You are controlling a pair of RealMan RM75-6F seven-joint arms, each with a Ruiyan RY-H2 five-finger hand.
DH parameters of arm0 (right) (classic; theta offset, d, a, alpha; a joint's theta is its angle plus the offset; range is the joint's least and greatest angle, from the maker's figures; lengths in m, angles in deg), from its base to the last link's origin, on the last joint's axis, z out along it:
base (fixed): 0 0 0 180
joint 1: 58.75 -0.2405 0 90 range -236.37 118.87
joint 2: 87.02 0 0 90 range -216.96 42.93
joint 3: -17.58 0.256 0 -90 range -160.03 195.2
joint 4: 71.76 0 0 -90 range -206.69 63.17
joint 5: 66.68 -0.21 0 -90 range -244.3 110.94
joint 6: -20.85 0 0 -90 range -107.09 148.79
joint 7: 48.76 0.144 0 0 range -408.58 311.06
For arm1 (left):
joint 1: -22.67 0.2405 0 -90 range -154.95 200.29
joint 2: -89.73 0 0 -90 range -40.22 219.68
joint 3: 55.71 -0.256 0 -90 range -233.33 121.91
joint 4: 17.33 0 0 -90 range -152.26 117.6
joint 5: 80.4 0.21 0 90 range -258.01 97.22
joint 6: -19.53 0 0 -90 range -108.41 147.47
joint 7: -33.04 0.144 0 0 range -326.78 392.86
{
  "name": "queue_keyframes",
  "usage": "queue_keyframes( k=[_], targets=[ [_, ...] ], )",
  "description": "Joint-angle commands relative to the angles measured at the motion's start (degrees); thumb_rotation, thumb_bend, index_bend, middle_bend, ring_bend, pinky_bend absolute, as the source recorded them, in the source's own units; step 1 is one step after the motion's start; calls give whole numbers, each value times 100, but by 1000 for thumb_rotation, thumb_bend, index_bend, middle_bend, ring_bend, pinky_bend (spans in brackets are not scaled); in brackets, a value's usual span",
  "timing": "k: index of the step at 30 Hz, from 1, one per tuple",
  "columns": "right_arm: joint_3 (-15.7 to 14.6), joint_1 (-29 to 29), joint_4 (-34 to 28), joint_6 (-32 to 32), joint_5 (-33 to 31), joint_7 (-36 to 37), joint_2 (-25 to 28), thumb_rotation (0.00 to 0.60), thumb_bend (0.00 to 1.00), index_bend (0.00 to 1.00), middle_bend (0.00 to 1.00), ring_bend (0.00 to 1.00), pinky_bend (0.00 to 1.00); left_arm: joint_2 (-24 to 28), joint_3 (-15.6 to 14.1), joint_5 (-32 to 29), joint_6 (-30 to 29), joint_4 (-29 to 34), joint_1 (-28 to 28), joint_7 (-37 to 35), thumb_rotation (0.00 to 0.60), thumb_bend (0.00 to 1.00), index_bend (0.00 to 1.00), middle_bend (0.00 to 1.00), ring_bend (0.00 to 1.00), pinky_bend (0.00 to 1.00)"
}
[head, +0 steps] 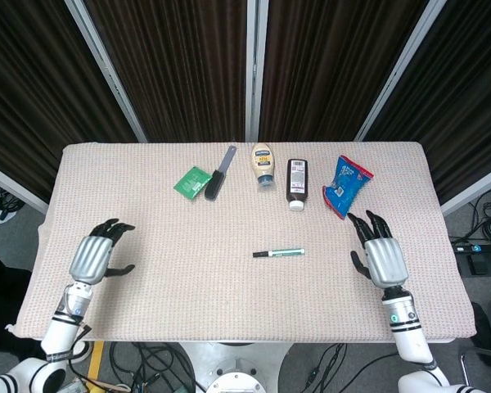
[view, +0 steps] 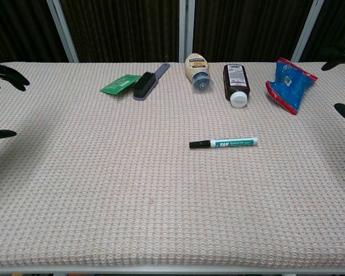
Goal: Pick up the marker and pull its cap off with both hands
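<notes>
A table (head: 147, 205) covered in a pale woven cloth fills the middle of the head view, with dark curtains (head: 180, 65) across the top of the frame. The left hand (head: 94, 256) sits at the lower left of the frame over the cloth, fingers apart and lightly curled, holding nothing. The right hand (head: 380, 255) sits at the lower right, fingers spread and pointing up the frame, also holding nothing. In the chest view only dark fingertips show at the left edge (view: 6, 73) and the right edge (view: 339, 54).

Along the upper part of the table lie a blue snack bag (head: 346, 185) at the right, a dark bottle (head: 296, 183), a pale squeeze bottle (head: 264, 164), a brush (head: 219, 173) and a small green card (head: 192, 181), the brush just beside the card.

The marker (head: 279, 253) lies flat just right of the frame's centre, black cap (view: 199, 144) to the left, well apart from both hands.
</notes>
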Motion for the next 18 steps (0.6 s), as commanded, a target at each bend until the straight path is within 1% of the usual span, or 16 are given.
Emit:
queue_keyframes(
  k=[1,3,8,12,18],
  targets=[
    [45,-128,-152,64,63,-178,82,600,246,108,230,22,132,-74,61,-95,-15,-23,-7,29,600,19,252,257,133,238],
    [23,-223,-240,135,160,-287,131,600,235,141,272,65,158,-131,107,-185,-57,-6,7,190,600,19,252,257,133,240],
    [-58,-487,-273,383,369,-616,93,600,239,263,322,112,203,-164,167,-374,-111,146,52,500,600,19,252,257,133,243],
    [-56,-726,-207,670,357,-798,-59,600,238,293,323,125,215,-127,165,-393,-157,304,63,678,600,19,252,257,133,244],
    [-29,-1054,83,1212,53,-1039,-421,600,238,316,324,126,215,-63,160,-417,-170,468,66,815,600,19,252,257,133,253]
  ],
)
